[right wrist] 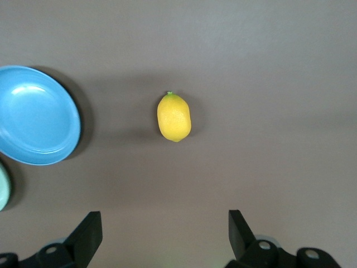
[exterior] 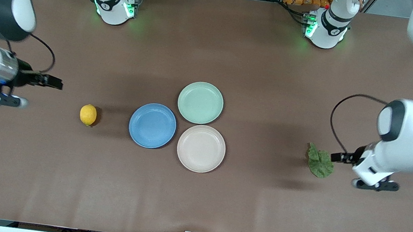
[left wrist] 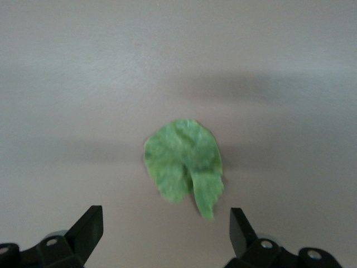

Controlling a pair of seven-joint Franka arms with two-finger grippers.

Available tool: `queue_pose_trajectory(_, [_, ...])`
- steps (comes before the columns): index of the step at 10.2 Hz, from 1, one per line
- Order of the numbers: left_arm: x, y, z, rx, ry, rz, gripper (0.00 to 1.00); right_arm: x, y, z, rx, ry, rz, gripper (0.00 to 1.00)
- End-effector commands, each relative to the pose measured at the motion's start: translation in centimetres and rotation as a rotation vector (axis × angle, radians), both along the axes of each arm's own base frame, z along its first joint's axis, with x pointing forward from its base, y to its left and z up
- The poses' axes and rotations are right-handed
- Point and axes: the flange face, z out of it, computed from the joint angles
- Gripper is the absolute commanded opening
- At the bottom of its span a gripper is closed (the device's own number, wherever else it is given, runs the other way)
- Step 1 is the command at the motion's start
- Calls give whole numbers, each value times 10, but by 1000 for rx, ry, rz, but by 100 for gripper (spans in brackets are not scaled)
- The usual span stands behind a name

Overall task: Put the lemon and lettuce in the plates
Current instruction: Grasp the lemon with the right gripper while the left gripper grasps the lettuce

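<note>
The yellow lemon lies on the brown table, beside the blue plate toward the right arm's end; it also shows in the right wrist view. The beige plate is close to the blue one. Both plates hold nothing. The green lettuce lies flat toward the left arm's end and shows in the left wrist view. My left gripper hangs open and empty over the table beside the lettuce. My right gripper hangs open and empty over the table beside the lemon.
A pale green plate sits against the beige plate and close to the blue one, farther from the front camera. The blue plate's rim shows in the right wrist view. The arms' bases stand along the table's back edge.
</note>
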Motion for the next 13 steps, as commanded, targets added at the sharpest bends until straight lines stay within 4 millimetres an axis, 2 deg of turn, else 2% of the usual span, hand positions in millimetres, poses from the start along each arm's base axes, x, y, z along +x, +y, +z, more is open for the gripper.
queue_pose_trajectory(1, [4, 0, -52, 19, 9, -37, 100, 11, 19, -92, 21, 52, 18, 100])
queue_pose_trajectory(2, [1, 2, -65, 12, 1, -31, 100, 11, 21, -138, 22, 46, 15, 100])
queue_pose_trajectory(3, [-4, -3, -82, 2, -11, -28, 100, 5, 23, -171, 21, 39, 13, 100])
queue_pose_trajectory(6, [-21, -7, -123, -8, -32, -26, 98, 0, 21, -216, 23, 43, 12, 100])
queue_pose_trajectory(7, [-25, -7, -128, -9, -34, -27, 89, 0, 17, -217, 24, 44, 8, 100])
queue_pose_trajectory(8, [-27, -6, -130, -9, -32, -27, 62, 0, 17, -219, 18, 42, 17, 100])
queue_pose_trajectory(9, [-26, -7, -129, -9, -35, -30, 15, 0, 16, -224, 14, 43, 31, 100])
queue_pose_trajectory(10, [-25, -12, -125, -9, -40, -31, 0, 0, 14, -230, 11, 31, 64, 100])
queue_pose_trajectory(12, [-22, -15, -116, -11, -57, -30, 0, -4, 12, -241, 9, 36, 67, 100])
queue_pose_trajectory(13, [-20, -22, -107, -12, -70, -41, 0, -4, 2, -248, 11, 36, 51, 100])
